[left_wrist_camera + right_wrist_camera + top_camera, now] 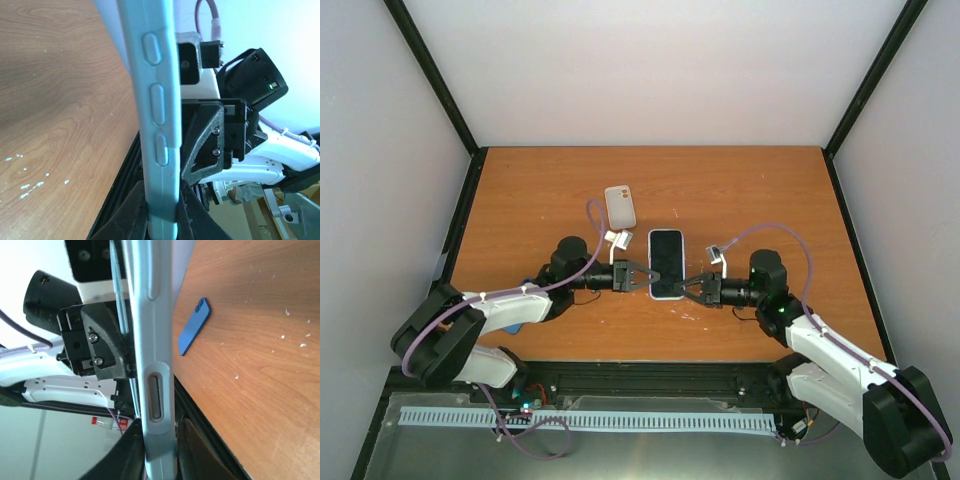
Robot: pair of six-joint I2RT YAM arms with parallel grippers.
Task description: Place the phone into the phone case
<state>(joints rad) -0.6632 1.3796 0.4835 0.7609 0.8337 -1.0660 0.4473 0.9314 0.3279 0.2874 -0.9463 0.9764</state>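
Note:
The black phone (666, 256) lies face up inside the pale sky-blue phone case (666, 295), near the middle of the table. My left gripper (646, 277) is shut on the case's left long edge. My right gripper (687, 288) is shut on its right long edge. In the left wrist view the case (152, 75) shows edge-on with three side buttons, pinched between my fingers at the gripper (162, 212). In the right wrist view the case (152, 315) is pinched the same way at the gripper (160, 452). The phone's face is hidden in both wrist views.
A white case with two small orange dots (620, 206) lies just behind the phone. A darker blue case (195, 326) lies on the wood near the left arm, partly under it in the top view (517, 326). The table's black front rail (640, 375) is well away from the grippers.

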